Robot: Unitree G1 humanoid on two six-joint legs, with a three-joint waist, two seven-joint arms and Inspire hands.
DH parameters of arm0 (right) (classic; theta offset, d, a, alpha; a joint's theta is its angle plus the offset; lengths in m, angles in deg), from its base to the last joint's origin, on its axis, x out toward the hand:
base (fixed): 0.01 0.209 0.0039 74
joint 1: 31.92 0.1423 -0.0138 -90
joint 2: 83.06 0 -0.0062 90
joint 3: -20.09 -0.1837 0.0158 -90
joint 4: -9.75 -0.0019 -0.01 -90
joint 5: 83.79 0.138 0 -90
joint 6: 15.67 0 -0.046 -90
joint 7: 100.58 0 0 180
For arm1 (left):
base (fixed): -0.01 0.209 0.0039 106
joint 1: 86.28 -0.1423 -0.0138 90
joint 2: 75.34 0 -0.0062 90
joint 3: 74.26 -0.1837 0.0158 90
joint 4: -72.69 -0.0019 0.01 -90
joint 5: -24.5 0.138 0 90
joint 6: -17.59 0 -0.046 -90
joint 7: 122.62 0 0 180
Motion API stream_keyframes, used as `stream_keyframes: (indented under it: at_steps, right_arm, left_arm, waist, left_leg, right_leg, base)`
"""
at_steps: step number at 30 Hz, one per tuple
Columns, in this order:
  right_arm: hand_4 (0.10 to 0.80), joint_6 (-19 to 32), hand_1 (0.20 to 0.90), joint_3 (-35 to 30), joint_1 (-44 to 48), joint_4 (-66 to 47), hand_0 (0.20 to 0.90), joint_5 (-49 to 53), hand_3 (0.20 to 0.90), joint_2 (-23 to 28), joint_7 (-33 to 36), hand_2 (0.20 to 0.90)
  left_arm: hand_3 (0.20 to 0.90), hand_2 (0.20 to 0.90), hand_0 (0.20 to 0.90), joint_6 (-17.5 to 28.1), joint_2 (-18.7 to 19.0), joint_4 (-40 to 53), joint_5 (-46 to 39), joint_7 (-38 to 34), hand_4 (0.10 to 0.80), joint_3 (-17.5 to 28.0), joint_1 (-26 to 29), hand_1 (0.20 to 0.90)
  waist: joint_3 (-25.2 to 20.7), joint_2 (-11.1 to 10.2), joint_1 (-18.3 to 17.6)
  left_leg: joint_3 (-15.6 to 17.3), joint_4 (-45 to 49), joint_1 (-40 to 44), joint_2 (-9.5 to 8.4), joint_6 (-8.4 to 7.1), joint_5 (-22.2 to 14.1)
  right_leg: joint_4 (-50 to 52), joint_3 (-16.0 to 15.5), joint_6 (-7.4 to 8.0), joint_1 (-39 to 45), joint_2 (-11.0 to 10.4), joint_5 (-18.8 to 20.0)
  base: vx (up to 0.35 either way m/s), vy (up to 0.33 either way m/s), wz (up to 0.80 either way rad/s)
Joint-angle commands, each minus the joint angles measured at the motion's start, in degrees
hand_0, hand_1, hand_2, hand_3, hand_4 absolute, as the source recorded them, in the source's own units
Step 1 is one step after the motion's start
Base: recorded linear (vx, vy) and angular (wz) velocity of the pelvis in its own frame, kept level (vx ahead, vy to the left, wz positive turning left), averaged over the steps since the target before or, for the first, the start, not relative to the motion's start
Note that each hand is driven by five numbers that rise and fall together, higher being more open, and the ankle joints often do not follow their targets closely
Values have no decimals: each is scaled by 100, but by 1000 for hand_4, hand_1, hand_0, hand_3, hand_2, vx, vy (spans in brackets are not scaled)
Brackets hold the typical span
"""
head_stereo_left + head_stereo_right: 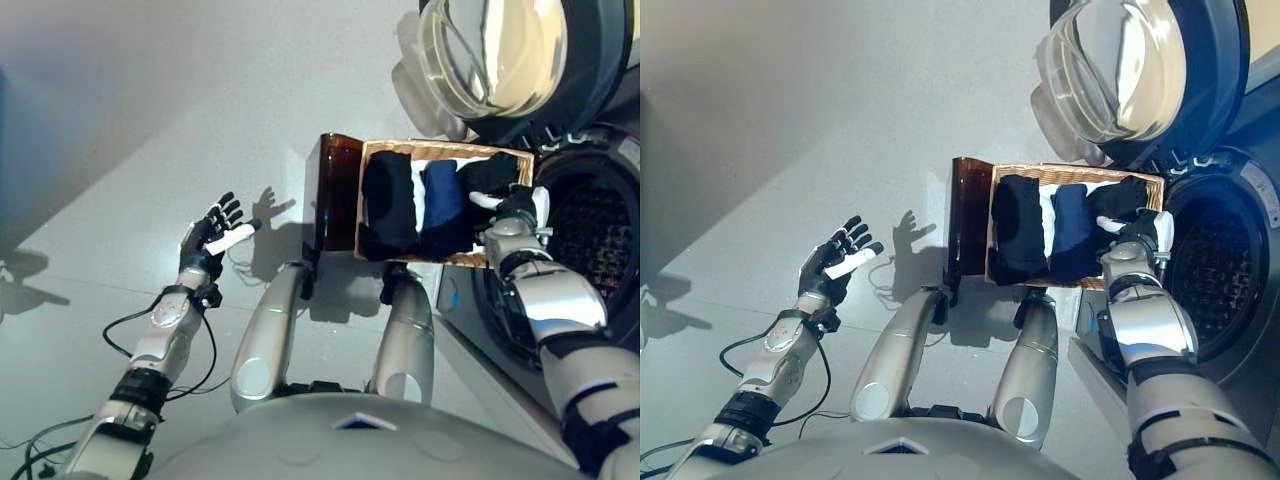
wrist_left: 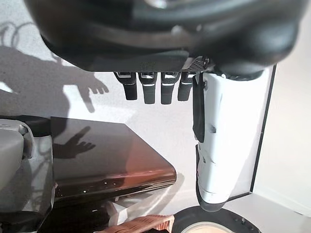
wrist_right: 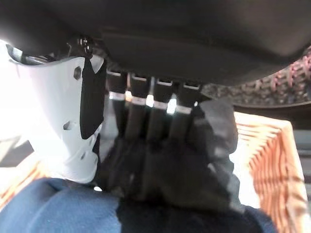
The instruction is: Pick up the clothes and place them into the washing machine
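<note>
Basket [image 1: 372, 152] sits on a dark stool [image 1: 335, 190], just left of the washer [image 1: 590, 215], whose door [image 1: 500, 50] is swung wide. Three folded piles in the basket: a black one [image 1: 388, 205] on the left, a navy one [image 1: 441, 200] in the middle, a black garment [image 1: 488, 172] at the right end. Nothing in the drum [image 1: 592, 225] that I can make out.

Right hand [image 1: 517, 212] is down in the basket's right end, on the black garment. In the right wrist view the fingers [image 3: 153, 114] run straight down into the dark cloth with the white thumb [image 3: 63, 121] alongside; the tips are buried in the folds, so I cannot tell whether they have closed on anything (no bunching of cloth visible around them).

Step in hand, as I read it: take a grip on that black garment. To do it well, the fingers should curl under a full fold and the thumb pinch from the other side, gathering enough cloth that it lifts as one bundle. Lift straight up to clear the basket rim before swinging right to the drum, or the wicker may snag and the basket drag off the stool.

Left hand [image 1: 212, 237] hangs out over the bare floor, well left of the stool, fingers spread and relaxed, holding nothing.
</note>
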Motion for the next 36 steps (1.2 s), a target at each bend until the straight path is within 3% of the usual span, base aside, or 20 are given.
stream_keyframes:
  at_steps: [1, 13, 21, 25, 26, 27, 28, 30, 36]
  right_arm:
    - [300, -34, 200, 135, -263, 2, 200, -143, 200, -68, -299, 200]
    - [300, 11, 200, 161, -364, -40, 200, -169, 200, -91, -296, 200]
    - [300, 302, 200, -42, -597, -313, 200, 217, 200, 101, -153, 200]
    - [300, 528, 200, -128, -821, -688, 200, 537, 200, 78, -117, 200]
    - [300, 617, 200, -182, -881, -847, 200, 674, 200, 47, -114, 200]
    - [300, 616, 200, -179, -891, -845, 200, 674, 200, 44, -113, 200]
    - [300, 774, 200, -264, -1044, -1177, 200, 952, 200, 5, -150, 200]
    - [300, 824, 200, -337, -1133, -1337, 200, 1062, 200, -16, -147, 200]
    - [300, 1255, 200, -736, -2018, -2859, 200, 1712, 200, -176, -330, 200]
  left_arm:
    - [900, 900, 900, 252, 273, 667, 47, 59, 800, 260, -184, 900]
    - [900, 900, 900, 200, 288, 588, 42, 31, 800, 296, -236, 900]
    - [900, 900, 900, 275, 213, 314, 39, -59, 800, 400, -185, 900]
    - [900, 900, 900, 340, 139, 113, 23, -137, 800, 437, -136, 900]
    - [900, 900, 900, 351, 96, 54, 7, -152, 800, 462, -109, 900]
    - [900, 900, 900, 351, 97, 50, 7, -151, 800, 459, -118, 900]
    - [900, 900, 900, 371, 31, -28, -12, -191, 800, 532, -100, 900]
    - [900, 900, 900, 380, -2, -53, -10, -208, 800, 569, -104, 900]
    - [900, 900, 900, 453, -215, -245, -70, -215, 800, 777, -188, 900]
  waist:
    - [-76, 154, 178]
    - [-128, 121, 123]
    - [-242, -19, -16]
    - [-305, -143, -127]
    - [-314, -192, -172]
    - [-322, -175, -154]
    - [-324, -257, -239]
    - [-328, -285, -264]
    - [-305, -438, -449]
  left_leg:
    - [-81, 299, -143, 237, -378, -375]
    - [-28, 372, -89, 317, -365, -483]
    - [-17, -377, 390, 309, -413, -276]
    - [-5, -809, 752, 345, -461, -165]
    - [32, -968, 790, 331, -443, 51]
    - [-2, -944, 874, 354, -473, -114]
    - [37, -1172, 992, 340, -464, 106]
    - [26, -1289, 1124, 347, -476, 132]
    - [66, -2057, 1968, 403, -585, 393]
  right_leg:
    - [510, 107, -104, -262, 36, -323]
    - [525, 115, -130, -226, 95, -414]
    - [-141, 75, -62, 215, 160, -190]
    - [-556, 47, -14, 560, 214, -44]
    - [-737, 23, -47, 605, 201, 163]
    - [-669, 43, -3, 665, 230, 6]
    - [-957, 19, -27, 811, 229, 237]
    - [-1083, 23, -13, 946, 249, 271]
    - [-1941, -45, 67, 1854, 340, 534]
  base:
    - [0, 0, 0]
    - [17, -8, -4]
    - [72, -15, -2]
    - [62, -22, -7]
    - [62, -20, -5]
    - [1, -20, -9]
    - [53, -21, -9]
    - [31, -31, -10]
    - [91, -42, -14]
